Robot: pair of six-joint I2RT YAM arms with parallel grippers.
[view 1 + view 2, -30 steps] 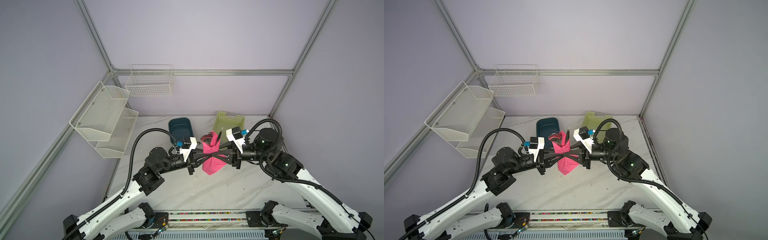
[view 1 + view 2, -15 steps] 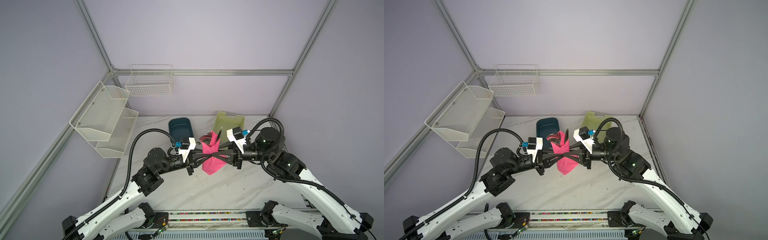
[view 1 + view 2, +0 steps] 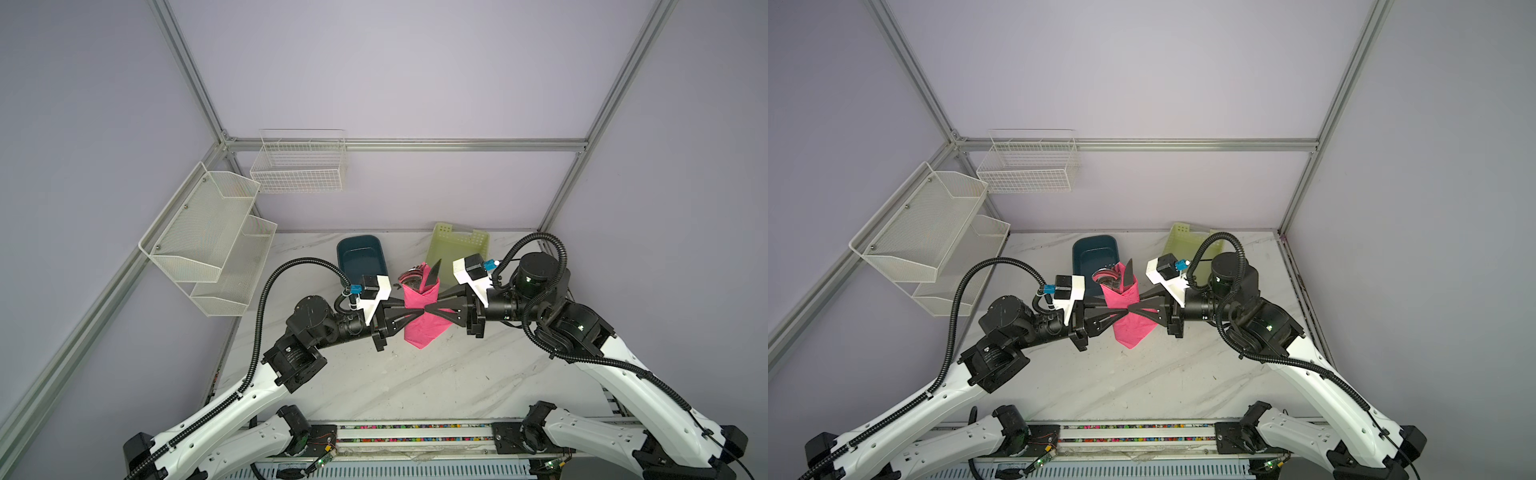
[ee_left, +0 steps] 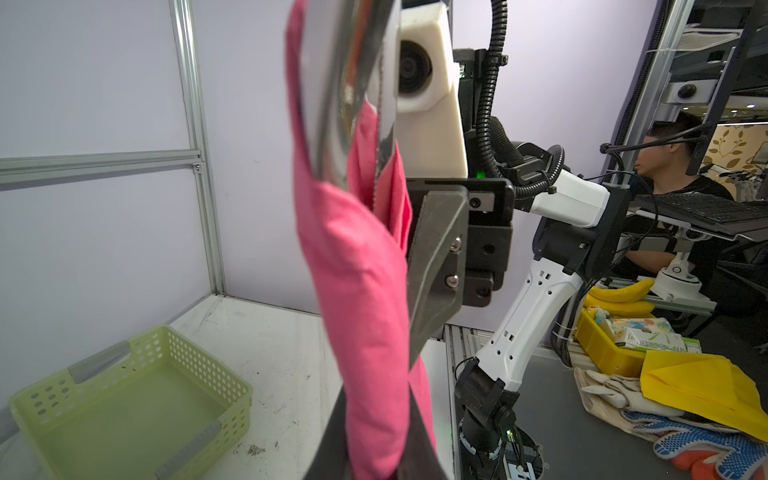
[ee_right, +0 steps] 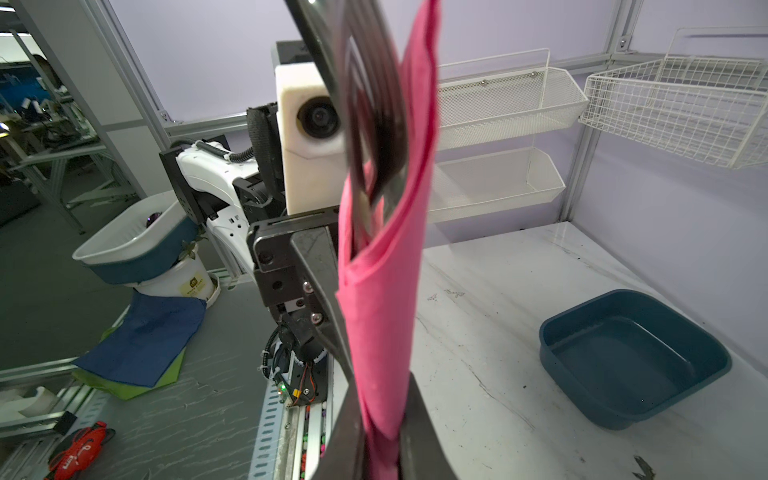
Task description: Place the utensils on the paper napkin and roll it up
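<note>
Lilac-walled booth with a white marble tabletop point(image 3: 415, 374). A teal tub point(image 3: 361, 257) sits near the back wall, and a pale green basket point(image 3: 461, 245) stands to the right of the tub. Just right of the tub and nearer the robot, a pink napkin point(image 3: 422, 332), rolled around the utensils point(image 3: 433, 274), is held upright, clear of the tabletop. Shiny metal heads stick out of the roll's top. The left pincer point(image 3: 419, 311) and right pincer point(image 3: 430, 310) face each other, each clamped on the roll's middle from opposite sides, tips nearly meeting.
</note>
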